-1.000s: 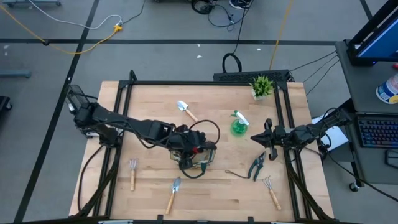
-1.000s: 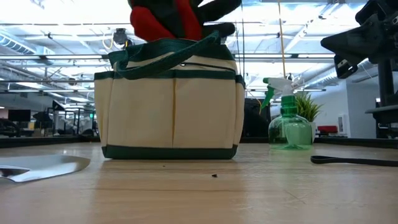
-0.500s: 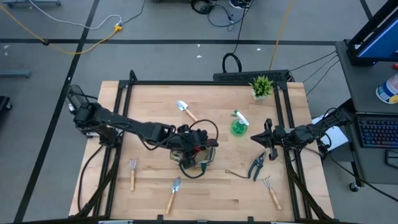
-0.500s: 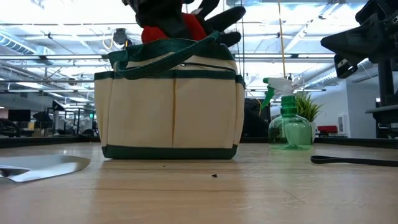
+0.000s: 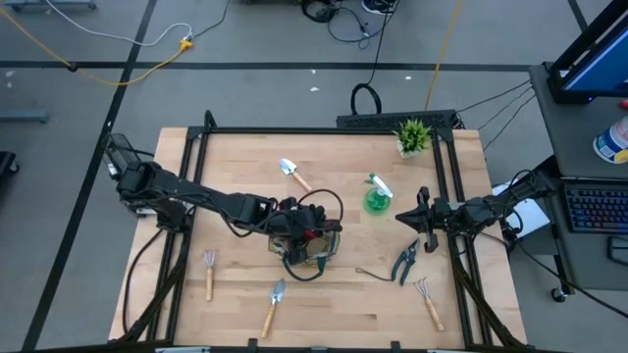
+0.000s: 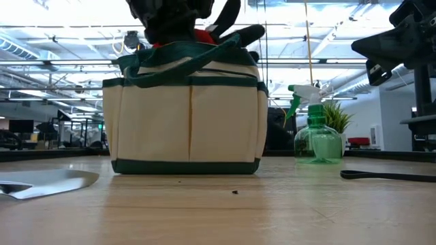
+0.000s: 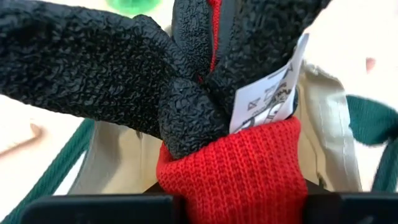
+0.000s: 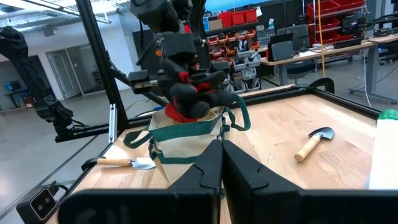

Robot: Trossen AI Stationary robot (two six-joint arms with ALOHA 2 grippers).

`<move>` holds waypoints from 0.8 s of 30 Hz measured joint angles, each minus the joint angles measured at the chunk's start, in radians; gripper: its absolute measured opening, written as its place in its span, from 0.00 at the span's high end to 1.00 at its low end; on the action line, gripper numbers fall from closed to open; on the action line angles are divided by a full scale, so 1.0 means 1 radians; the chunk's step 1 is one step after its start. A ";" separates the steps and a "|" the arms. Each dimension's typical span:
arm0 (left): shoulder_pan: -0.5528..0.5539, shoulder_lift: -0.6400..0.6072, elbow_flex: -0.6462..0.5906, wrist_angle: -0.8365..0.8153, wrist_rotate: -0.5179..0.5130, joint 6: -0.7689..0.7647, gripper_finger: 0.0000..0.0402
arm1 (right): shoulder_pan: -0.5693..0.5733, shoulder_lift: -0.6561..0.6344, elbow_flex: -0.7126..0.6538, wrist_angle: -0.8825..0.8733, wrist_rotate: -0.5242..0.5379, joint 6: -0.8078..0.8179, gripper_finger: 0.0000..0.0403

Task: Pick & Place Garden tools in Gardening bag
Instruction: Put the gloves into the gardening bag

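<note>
The beige gardening bag with dark green trim [image 5: 316, 253] stands upright on its base mid-table; it also shows in the low view [image 6: 187, 116]. My left gripper [image 5: 302, 231] is over its open top, shut on a red-and-black pair of gloves [image 7: 186, 93] that sits at the bag's rim [image 6: 204, 35]. My right gripper [image 5: 418, 218] waits shut at the table's right side, empty. A green spray bottle [image 5: 377, 198] stands to the right of the bag, and teal-handled shears [image 5: 405, 262] lie near the right arm. My left gripper pinches the gloves' red knitted cuff end [image 7: 236, 168] between its two fingers. The fingers come from above, pointing down into the bag's mouth. The black palm-and-finger part [image 7: 93, 68] sticks out beyond the fingertips. In the low view only a little red shows above the bag's rim.
Two wooden-handled trowels [image 5: 292, 173] [image 5: 273, 302] and two fork-rakes [image 5: 209, 271] [image 5: 427, 299] lie flat on the table around the bag. A small potted plant [image 5: 413, 135] stands at the far right corner. Black frame rails run along the table's edges.
My left gripper has gone down toward the bag with the gloves. In the low view the red cuff, first well above the rim, has sunk until only a sliver shows over it. The bag has stayed in place.
</note>
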 joint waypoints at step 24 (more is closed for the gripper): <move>0.000 0.000 0.000 -0.025 -0.036 0.049 0.62 | 0.000 0.000 0.000 0.000 0.000 0.000 1.00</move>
